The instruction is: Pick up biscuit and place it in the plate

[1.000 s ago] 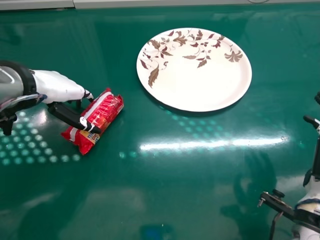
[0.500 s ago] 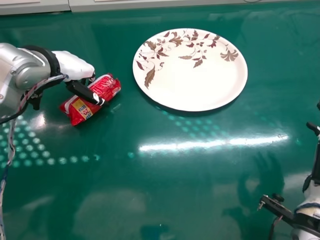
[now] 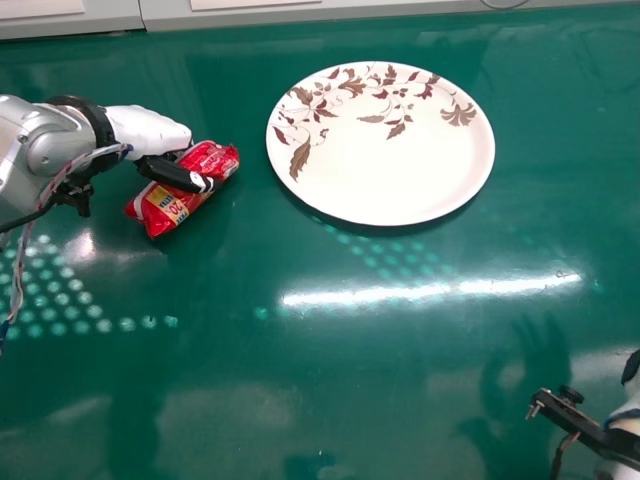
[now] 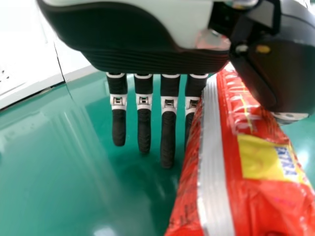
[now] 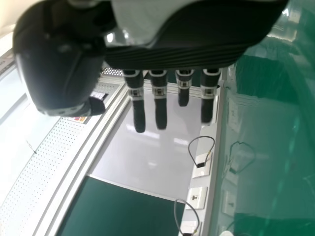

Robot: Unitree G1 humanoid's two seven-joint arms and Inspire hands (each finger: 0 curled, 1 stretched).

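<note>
The red biscuit packet (image 3: pixel 168 205) is at the left of the head view, slanting under my left hand (image 3: pixel 150 130), whose thumb lies across it. In the left wrist view the packet (image 4: pixel 266 189) sits between the thumb and the nearly straight fingers of my left hand (image 4: pixel 168 130), pinched there. To the right of the packet, apart from it, the white plate (image 3: pixel 385 175) with brown leaf patterns lies on the table. My right hand (image 3: pixel 631 368) shows at the head view's right edge; its fingers (image 5: pixel 160 110) hang straight and hold nothing in the right wrist view.
The glossy green table (image 3: pixel 330 370) reflects bright light in front of the plate. Pale panels (image 3: pixel 80 18) run along its far edge. A dark bracket (image 3: pixel 570 420) juts from the right arm. Sockets with cable loops (image 5: pixel 197 196) line a rail in the right wrist view.
My left hand and the biscuit packet have moved together toward the table's far side, and the packet has turned flatter. The right hand has slipped lower at the head view's right edge.
</note>
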